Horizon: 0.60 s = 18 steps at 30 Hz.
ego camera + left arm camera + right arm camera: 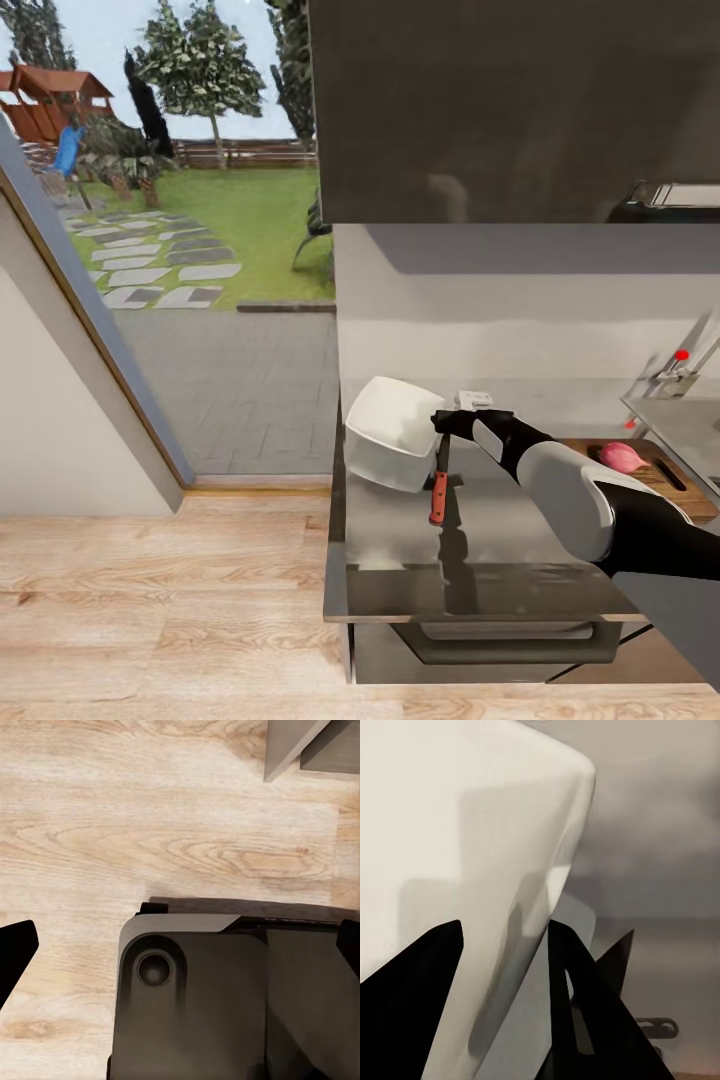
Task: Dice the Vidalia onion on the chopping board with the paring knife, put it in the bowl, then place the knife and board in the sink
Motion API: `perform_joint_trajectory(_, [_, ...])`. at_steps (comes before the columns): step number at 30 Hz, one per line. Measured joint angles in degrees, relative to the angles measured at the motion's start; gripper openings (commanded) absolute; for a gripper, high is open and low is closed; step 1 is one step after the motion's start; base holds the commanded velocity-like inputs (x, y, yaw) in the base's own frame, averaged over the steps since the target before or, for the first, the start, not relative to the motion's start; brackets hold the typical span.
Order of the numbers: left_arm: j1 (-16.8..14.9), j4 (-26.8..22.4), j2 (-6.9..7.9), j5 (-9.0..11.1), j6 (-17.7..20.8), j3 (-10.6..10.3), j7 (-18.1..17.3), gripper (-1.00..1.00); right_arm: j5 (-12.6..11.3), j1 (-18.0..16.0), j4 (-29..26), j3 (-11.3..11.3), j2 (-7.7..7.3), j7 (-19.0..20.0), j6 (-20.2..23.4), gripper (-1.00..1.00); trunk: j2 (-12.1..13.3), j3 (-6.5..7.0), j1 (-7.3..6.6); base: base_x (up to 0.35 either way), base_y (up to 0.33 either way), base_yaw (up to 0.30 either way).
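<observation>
the vidalia onion lies on the chopping board by the table's right end. near the left edge, the right end effector is clenched on the tilted bowl's rim, paring knife just below it. left end effector's grip: cannot tell.

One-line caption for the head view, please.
Right gripper holds the tilted white bowl by its rim above the countertop, paring knife beside it, onion on chopping board.
</observation>
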Motion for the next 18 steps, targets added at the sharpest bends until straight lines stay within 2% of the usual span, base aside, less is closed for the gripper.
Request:
perform_joint_trajectory(16, [0.0, 0.0, 0.0, 0.0, 0.0, 0.0, 0.0, 1.0, 0.0, 0.0, 0.0, 0.0, 0.03, 0.0, 0.0, -1.0, 0.0, -0.35, 0.0, 0.0, 0.0, 0.0])
perform_joint_trajectory(17, [0.0, 0.0, 0.0, 0.0, 0.0, 0.0, 0.0, 1.0, 0.0, 0.0, 0.0, 0.0, 0.03, 0.0, 0.0, 1.0, 0.0, -0.35, 0.0, 0.0, 0.0, 0.0])
perform_joint_trajectory(18, [0.0, 0.0, 0.0, 0.0, 0.0, 0.0, 0.0, 1.0, -0.1, 0.0, 0.0, -0.2, 0.03, 0.0, 0.0, 1.0, 0.0, -0.35, 0.0, 0.0, 0.0, 0.0])
